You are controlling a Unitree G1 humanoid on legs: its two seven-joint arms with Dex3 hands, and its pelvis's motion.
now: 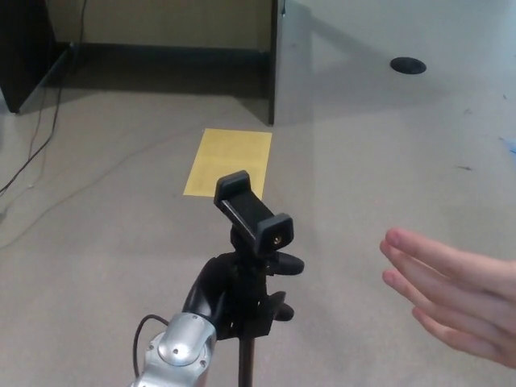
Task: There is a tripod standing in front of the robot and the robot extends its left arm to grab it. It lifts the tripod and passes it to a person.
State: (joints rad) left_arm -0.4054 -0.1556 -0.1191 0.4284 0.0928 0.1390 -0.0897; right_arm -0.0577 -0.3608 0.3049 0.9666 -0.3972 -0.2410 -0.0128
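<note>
A black tripod (254, 222) with a phone clamp on top rises in the lower middle of the head view. My left hand (234, 294) comes up from the bottom edge on a silver wrist and is shut on the tripod's neck just under the clamp. The thin pole shows below my hand, down to the picture's edge. A person's open hand (451, 298) reaches in from the right, fingers pointing left, a short way to the right of the tripod and apart from it. My right hand does not show.
The floor is grey carpet with a yellow sheet (228, 161) lying beyond the tripod. A grey desk panel (272, 60) stands at the back, and a round black disc lies on the floor to its right. Cables (36, 149) trail on the left.
</note>
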